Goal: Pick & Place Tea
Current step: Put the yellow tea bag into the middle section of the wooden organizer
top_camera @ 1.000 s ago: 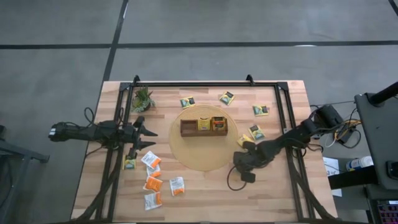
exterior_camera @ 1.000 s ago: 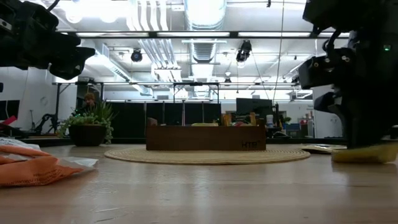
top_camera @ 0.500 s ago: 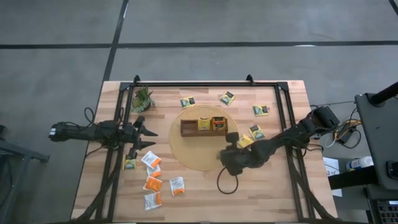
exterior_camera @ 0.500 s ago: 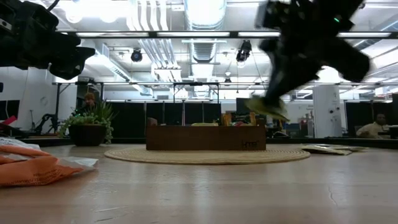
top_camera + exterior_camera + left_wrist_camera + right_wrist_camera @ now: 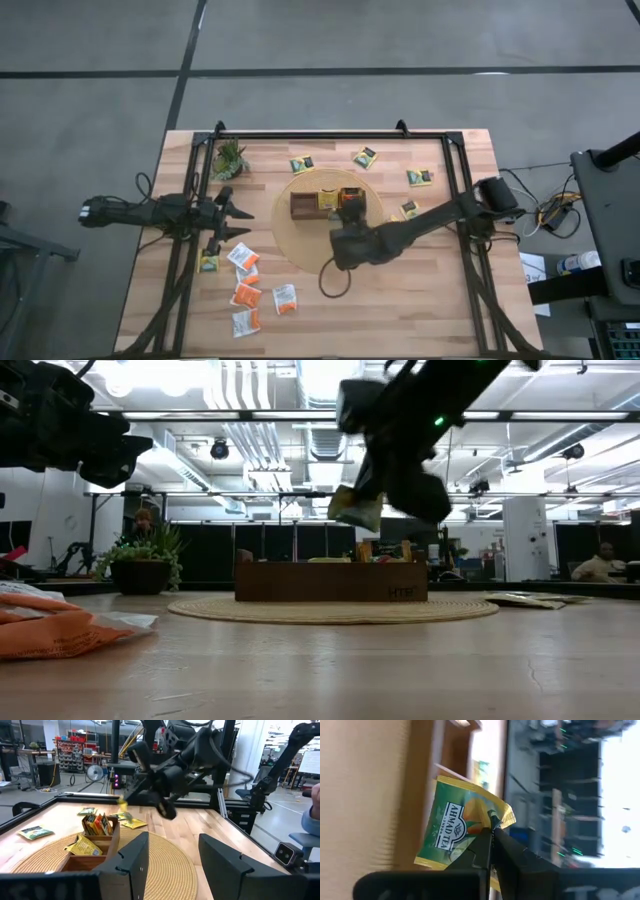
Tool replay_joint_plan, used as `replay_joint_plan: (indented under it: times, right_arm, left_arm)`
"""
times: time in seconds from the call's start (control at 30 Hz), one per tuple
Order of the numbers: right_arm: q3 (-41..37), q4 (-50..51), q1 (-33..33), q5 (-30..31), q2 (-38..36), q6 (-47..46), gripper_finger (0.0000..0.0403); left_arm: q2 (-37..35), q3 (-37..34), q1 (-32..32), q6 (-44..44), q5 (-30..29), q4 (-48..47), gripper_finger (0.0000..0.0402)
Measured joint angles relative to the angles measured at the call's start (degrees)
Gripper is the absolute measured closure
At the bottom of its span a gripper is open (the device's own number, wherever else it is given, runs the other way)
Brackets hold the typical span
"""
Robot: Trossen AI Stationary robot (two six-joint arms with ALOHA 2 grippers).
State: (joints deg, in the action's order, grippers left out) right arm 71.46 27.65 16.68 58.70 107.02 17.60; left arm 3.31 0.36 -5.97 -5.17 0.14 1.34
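A: High view first: where is the right gripper [image 5: 345, 243]?

B: It hangs over the round woven mat [image 5: 300, 248], just on the near side of the wooden tray [image 5: 304, 206] in the middle of the worktop [image 5: 420, 310]. Its arm reaches in from the right edge.

A: And its fingers?

B: Pinched tight on a yellow and green tea sachet [image 5: 462, 832]. The right wrist view shows the sachet clamped by one edge, printed face showing. In the low view the sachet [image 5: 357, 510] hangs in the air, well above the tray [image 5: 330, 580].

A: What about the other sachets?

B: Five yellow ones [image 5: 302, 163] lie on the far and right part of the worktop, around the mat. A cluster of orange and white ones [image 5: 246, 294] lies on the near left. A few already stand in the tray's compartments.

A: The left gripper [image 5: 238, 221]?

B: It waits off to the left of the mat, above the worktop, with its fingers [image 5: 132, 861] partly open and nothing between them. A small potted plant [image 5: 230, 157] sits at the far left corner.
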Motion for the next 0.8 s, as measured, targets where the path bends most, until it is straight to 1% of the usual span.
replay_joint_plan:
  times: [0.07, 0.13, 0.27, 0.43, 0.57, 0.7, 0.8]
  right_arm:
    - [1.87, -0.12, -0.76, 4.63, 2.76, 0.86, 0.0390]
    - [3.53, 0.07, -1.34, 7.49, 4.89, 1.57, 0.0390]
    - [6.40, -0.14, -2.57, 7.67, 8.30, 4.19, 0.0390]
    - [8.01, -0.16, -4.22, 7.49, 11.63, 6.88, 0.0390]
    - [8.16, -0.21, -5.65, 7.47, 12.78, 7.17, 0.0390]
    - [7.98, -0.62, -7.24, 7.23, 12.83, 5.59, 0.0390]
    - [7.93, -1.03, -8.08, 5.53, 12.83, 5.12, 0.0390]
  left_arm:
    - [0.03, 0.00, 0.00, -0.02, 0.01, -0.01, 0.0235]
    - [0.15, 0.00, 0.00, 0.00, 0.01, 0.00, 0.0235]
    - [0.26, 0.00, 0.00, -0.02, 0.00, 0.00, 0.0235]
    - [0.28, 0.00, 0.02, 0.00, 0.00, 0.00, 0.0235]
    - [0.28, 0.00, 0.01, 0.00, 0.00, 0.00, 0.0235]
    - [0.28, 0.00, 0.00, 0.00, 0.00, 0.01, 0.0235]
    - [0.28, 0.00, 0.00, -0.01, 0.01, 0.00, 0.0235]
